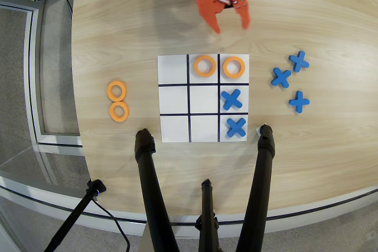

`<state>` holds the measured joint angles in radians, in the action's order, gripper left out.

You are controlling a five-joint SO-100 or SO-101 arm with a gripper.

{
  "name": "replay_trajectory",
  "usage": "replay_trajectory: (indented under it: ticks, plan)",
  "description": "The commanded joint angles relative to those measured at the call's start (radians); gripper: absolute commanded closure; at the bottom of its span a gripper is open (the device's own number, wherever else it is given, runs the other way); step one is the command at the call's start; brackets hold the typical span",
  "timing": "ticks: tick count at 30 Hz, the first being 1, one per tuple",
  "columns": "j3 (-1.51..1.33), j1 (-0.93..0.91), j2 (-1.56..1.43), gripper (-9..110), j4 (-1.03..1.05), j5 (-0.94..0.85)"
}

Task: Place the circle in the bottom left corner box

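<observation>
- In the overhead view, the orange two-finger gripper (230, 22) hung over bare wood near the top edge of the table, its jaws spread apart with nothing between them.
- One fingertip (216, 26) pointed down toward the grid; the other (244, 20) looked blurred.
- The pale wooden table (130, 33) carried a white paper grid of nine cells ruled with dark lines (203, 98), lying near its middle.
- A small flat orange ring with a round hole (234, 67) lay in the grid's top right cell as this view showed it — flat, inside the lines, clear of the gripper.
- A second orange ring (205, 65) lay in the top middle cell, just beside the first.
- A blue X-shaped piece (232, 99) sat in the right cell of the middle row, and another blue cross (236, 127) in the bottom right cell.
- The white square cell at the bottom left of the grid (174, 128) was bare paper; the top left, middle left, centre and bottom middle cells were bare too.
- Two spare orange rings (118, 101) lay one above the other on the wood to the left of the grid, nearly touching.
- Three loose blue crosses (290, 80) were scattered on the wood to the right of the grid.
- Black tripod legs (150, 193) crossed the lower part of the picture, their tips near the grid's bottom edge.
</observation>
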<state>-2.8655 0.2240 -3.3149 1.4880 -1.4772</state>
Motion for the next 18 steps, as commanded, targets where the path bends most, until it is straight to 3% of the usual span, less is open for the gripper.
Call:
replay_trajectory:
  ticks: [1, 2, 6, 18]
  plan:
    - [-0.149, -0.071, -0.040, 97, -0.057, -0.025]
    - [-0.189, -0.094, -0.041, 102, -0.086, -0.032]
    - [-0.336, -0.284, -0.041, 102, -0.173, -0.141]
    - [-0.336, -1.063, -0.080, 101, -0.138, -0.141]
